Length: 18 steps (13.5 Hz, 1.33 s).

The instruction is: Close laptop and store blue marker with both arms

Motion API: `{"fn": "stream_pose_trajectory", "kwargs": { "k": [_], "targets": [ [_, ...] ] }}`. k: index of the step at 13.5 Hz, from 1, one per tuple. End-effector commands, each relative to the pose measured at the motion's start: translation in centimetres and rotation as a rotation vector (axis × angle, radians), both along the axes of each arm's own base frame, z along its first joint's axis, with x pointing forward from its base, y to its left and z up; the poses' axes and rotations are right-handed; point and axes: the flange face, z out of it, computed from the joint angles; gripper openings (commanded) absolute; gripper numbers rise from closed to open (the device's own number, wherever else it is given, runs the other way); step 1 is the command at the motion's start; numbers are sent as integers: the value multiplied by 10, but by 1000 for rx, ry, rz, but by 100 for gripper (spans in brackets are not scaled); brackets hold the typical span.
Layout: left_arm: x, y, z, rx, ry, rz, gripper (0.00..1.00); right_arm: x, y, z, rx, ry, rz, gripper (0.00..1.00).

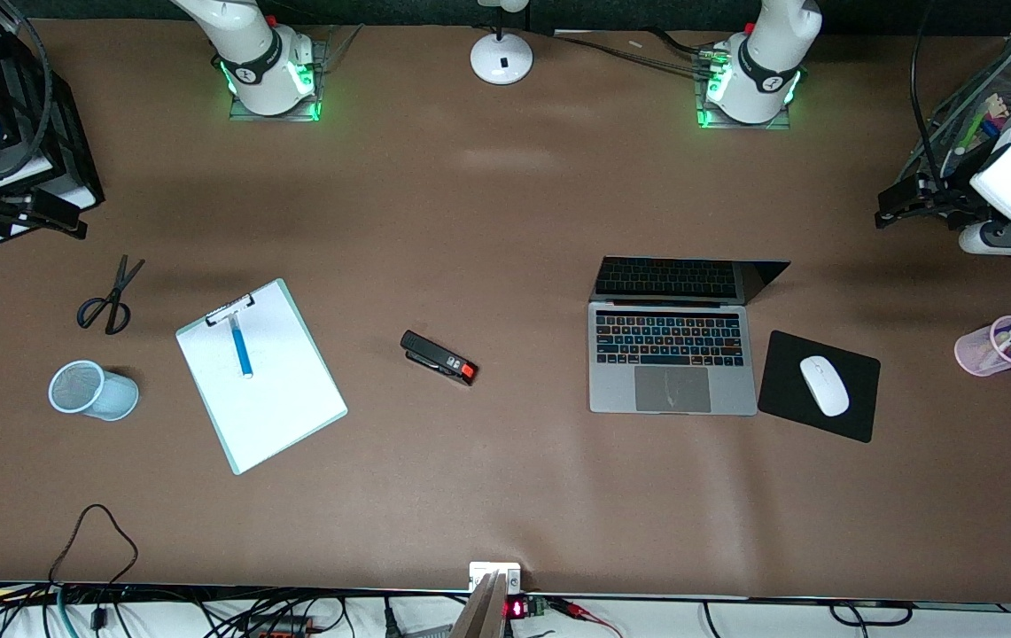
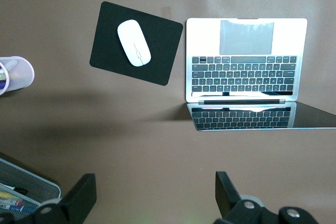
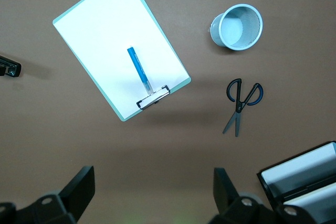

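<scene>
While both grippers hang open, the laptop (image 1: 672, 359) stands open — untouched.

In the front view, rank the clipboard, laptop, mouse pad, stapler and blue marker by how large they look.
1. clipboard and laptop: too alike to separate
2. mouse pad
3. stapler
4. blue marker: about as long as the stapler, but far slimmer

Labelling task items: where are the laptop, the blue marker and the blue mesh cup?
laptop (image 1: 672, 389), front view, on the trackpad.
blue marker (image 1: 242, 348), front view, mid-barrel, lying on the clipboard.
blue mesh cup (image 3: 237, 27), right wrist view, inside its open mouth.
</scene>
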Motion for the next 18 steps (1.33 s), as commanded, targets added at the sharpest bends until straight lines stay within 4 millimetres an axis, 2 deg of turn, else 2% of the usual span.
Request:
{"fn": "stream_pose_trajectory", "kwargs": {
  "k": [1,8,10,16,18],
  "targets": [
    [2,7,4,-26,12,-5,100,-7,0,10,3,-5,4,100],
    [2,8,4,-27,17,-4,100,-4,-1,7,3,-5,5,100],
    [1,13,4,-29,18,3,100,-3,-1,9,1,-11,6,100],
    [1,18,3,-39,18,-16,100,5,-8,-8,11,13,6,100],
    [2,18,3,-39,16,-18,100,9,-4,-15,20,16,18,100]
  ]
}}
